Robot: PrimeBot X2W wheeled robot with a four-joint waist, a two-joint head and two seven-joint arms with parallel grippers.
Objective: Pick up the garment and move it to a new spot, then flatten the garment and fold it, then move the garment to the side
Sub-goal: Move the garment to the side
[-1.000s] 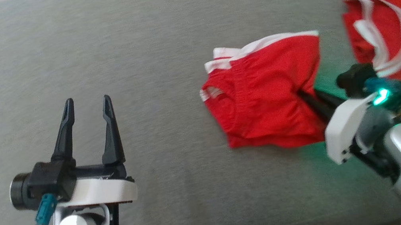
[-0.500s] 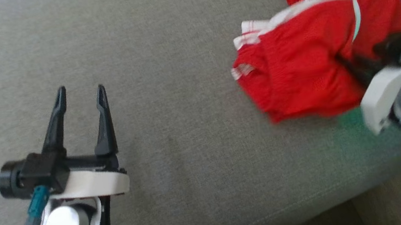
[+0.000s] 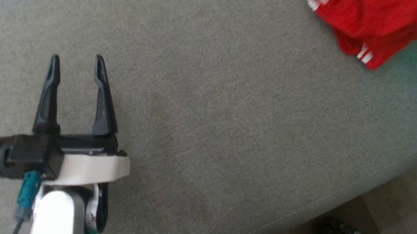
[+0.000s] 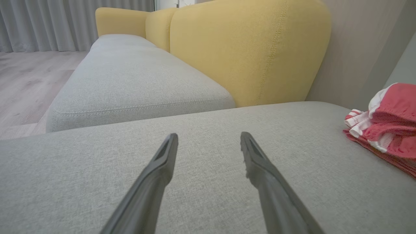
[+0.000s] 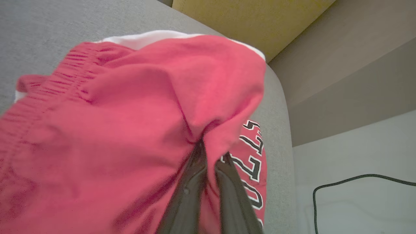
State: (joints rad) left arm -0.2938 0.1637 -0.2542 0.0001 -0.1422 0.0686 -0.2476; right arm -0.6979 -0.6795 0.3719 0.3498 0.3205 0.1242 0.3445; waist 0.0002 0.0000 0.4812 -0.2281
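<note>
I am pinching the red garment point(image 5: 130, 130) with my right end effector point(image 5: 211, 152), its fingers closed on a fold of the cloth, at the far right of the grey sofa seat point(image 3: 232, 109). My left end effector point(image 3: 76, 58) is hovering open and empty, well apart from the garment, which is showing up and to the right of it in the head view. The right arm is therefore the nearer one and is doing the carrying. The garment is bunching, so its long axis is hard to call. I am judging it as running leftward from my pinch, with the white-trimmed edges pointing toward my left side. It is partly covering a lettered red jersey point(image 5: 252, 156).
</note>
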